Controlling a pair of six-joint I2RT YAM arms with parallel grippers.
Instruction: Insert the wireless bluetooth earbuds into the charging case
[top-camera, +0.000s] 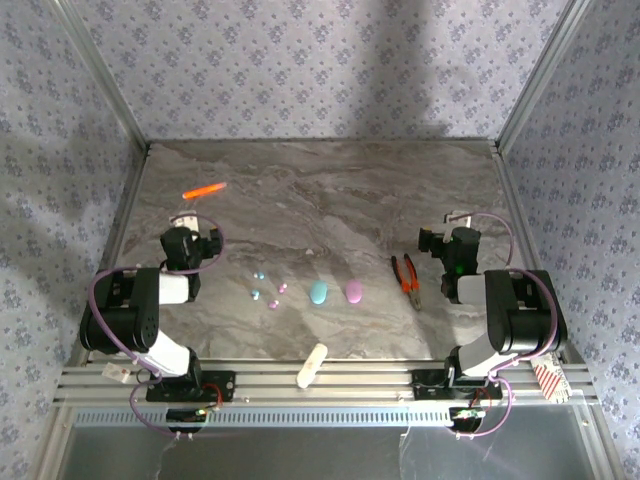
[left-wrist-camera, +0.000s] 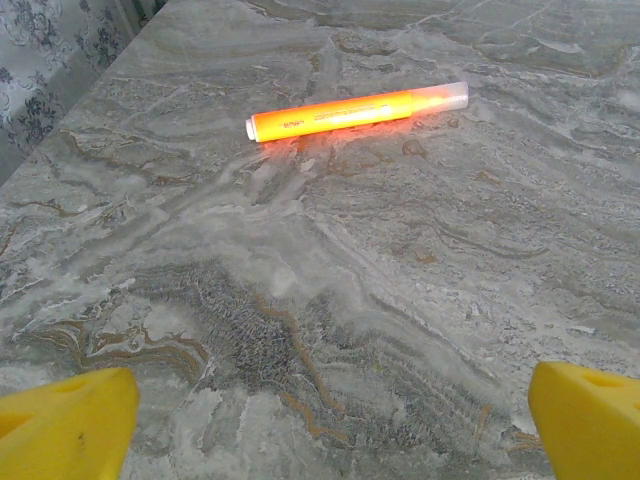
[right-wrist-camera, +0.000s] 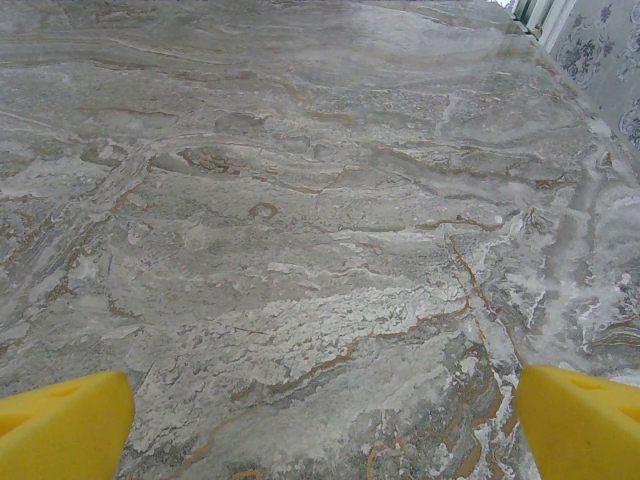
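Note:
Several tiny earbuds lie left of the table's middle: two teal ones (top-camera: 259, 275) (top-camera: 254, 294) and two pink ones (top-camera: 283, 288) (top-camera: 272, 303). Just right of them sit a teal oval charging case (top-camera: 318, 292) and a pink one (top-camera: 353, 291), side by side. My left gripper (top-camera: 190, 232) hangs left of the buds, pointing at the far wall; in the left wrist view the gripper (left-wrist-camera: 325, 430) is open over bare marble. My right gripper (top-camera: 452, 232) is right of the cases, and in its wrist view the gripper (right-wrist-camera: 320, 430) is open too, holding nothing.
An orange marker (top-camera: 204, 190) (left-wrist-camera: 355, 110) lies at the far left, ahead of my left gripper. Orange-handled pliers (top-camera: 406, 277) rest between the pink case and my right arm. A white stick-like object (top-camera: 312, 365) lies on the near rail. Patterned walls enclose the table.

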